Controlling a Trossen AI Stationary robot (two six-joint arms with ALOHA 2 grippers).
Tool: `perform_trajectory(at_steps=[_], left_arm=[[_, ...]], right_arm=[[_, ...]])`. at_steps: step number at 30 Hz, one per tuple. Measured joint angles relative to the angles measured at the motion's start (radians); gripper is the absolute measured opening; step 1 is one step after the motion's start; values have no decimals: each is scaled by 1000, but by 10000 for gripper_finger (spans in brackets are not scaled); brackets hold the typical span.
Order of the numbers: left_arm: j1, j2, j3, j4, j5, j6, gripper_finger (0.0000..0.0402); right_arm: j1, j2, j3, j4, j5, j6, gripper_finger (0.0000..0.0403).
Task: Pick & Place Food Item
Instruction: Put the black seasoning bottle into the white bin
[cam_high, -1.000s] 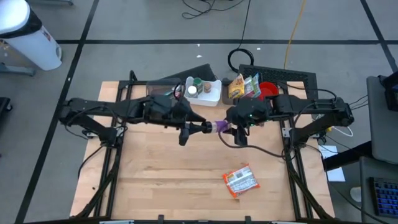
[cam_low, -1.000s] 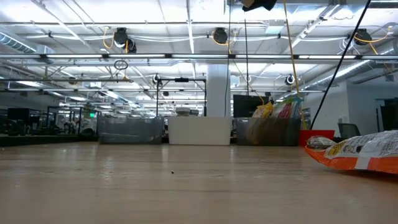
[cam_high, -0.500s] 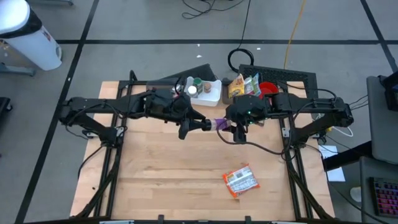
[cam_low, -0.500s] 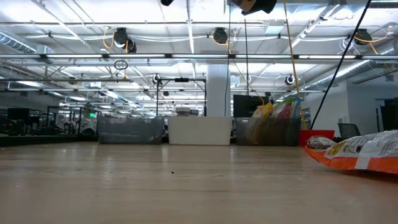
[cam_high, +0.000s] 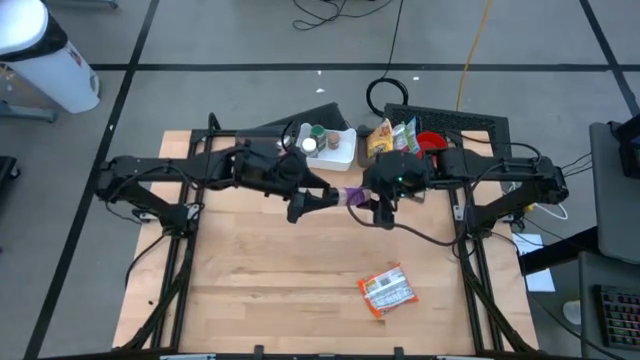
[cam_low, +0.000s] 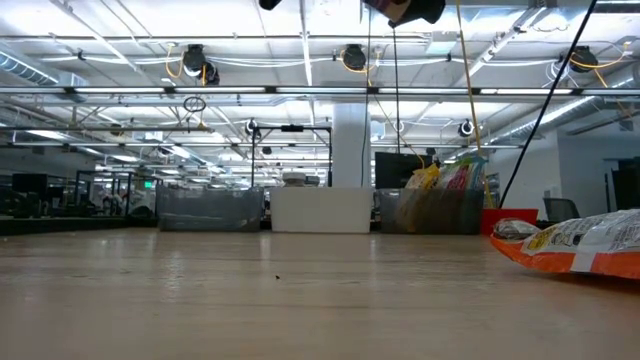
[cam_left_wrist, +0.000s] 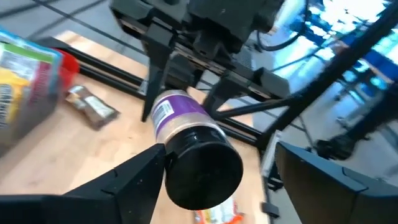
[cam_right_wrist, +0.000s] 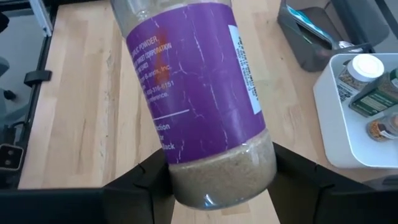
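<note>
Gripping spice jar base in my right claw, offering capped end between my spread left claw for handover.

The light wooden surface carries an orange snack packet lying flat toward five o'clock. At its far edge, around twelve o'clock, sits a white bin with small jars in it; a dark bin holding snack bags sits toward one o'clock.
</note>
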Motion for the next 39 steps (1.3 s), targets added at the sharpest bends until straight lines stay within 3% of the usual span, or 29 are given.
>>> perform_trajectory(at_steps=[10, 24, 39], left_arm=[[-38, 9, 0, -7, -154, 110, 312], [-38, 15, 0, -7, -216, 158, 311], [-37, 15, -2, 40, -222, 170, 228]], right_arm=[[-2, 0, 0, 46, 3, 23, 192], [-2, -2, 1, 94, -54, 28, 192], [-2, -2, 1, 91, -52, 26, 192]])
